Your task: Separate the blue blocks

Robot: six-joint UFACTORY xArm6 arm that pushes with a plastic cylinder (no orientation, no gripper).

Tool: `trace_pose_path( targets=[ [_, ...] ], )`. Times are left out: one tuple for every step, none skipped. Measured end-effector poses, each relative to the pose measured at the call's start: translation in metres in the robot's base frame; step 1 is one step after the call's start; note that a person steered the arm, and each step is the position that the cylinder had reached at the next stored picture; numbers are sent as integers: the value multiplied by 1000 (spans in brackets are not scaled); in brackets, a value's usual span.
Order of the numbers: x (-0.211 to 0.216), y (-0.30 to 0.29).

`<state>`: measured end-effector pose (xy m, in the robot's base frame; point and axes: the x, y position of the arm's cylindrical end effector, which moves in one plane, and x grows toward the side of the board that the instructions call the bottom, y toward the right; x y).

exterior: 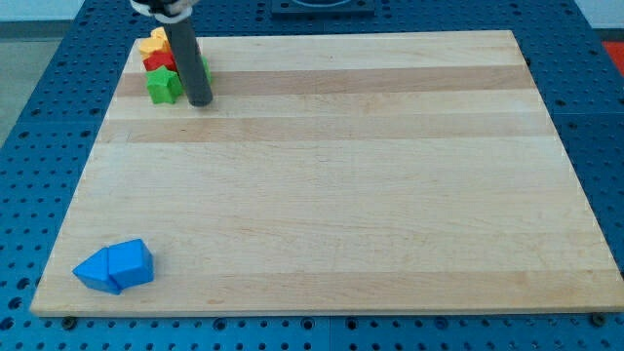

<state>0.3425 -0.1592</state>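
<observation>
Two blue blocks touch each other at the view's bottom left of the wooden board (pixel 331 175): a blue triangular block (pixel 96 272) on the left and a blue angular block (pixel 131 263) on the right. My tip (pixel 200 101) is at the view's top left, far from the blue blocks. It stands just right of a green block (pixel 162 85).
A cluster of blocks sits at the view's top left corner: a yellow block (pixel 153 43) at the top, a red block (pixel 159 62) below it, the green star-like block below that, and another green piece (pixel 205 70) partly hidden behind the rod.
</observation>
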Motion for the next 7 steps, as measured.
trace_pose_path(
  targets=[
    [31, 21],
    [37, 21],
    [38, 21],
    [38, 21],
    [41, 21],
    [43, 21],
    [46, 15]
  ],
)
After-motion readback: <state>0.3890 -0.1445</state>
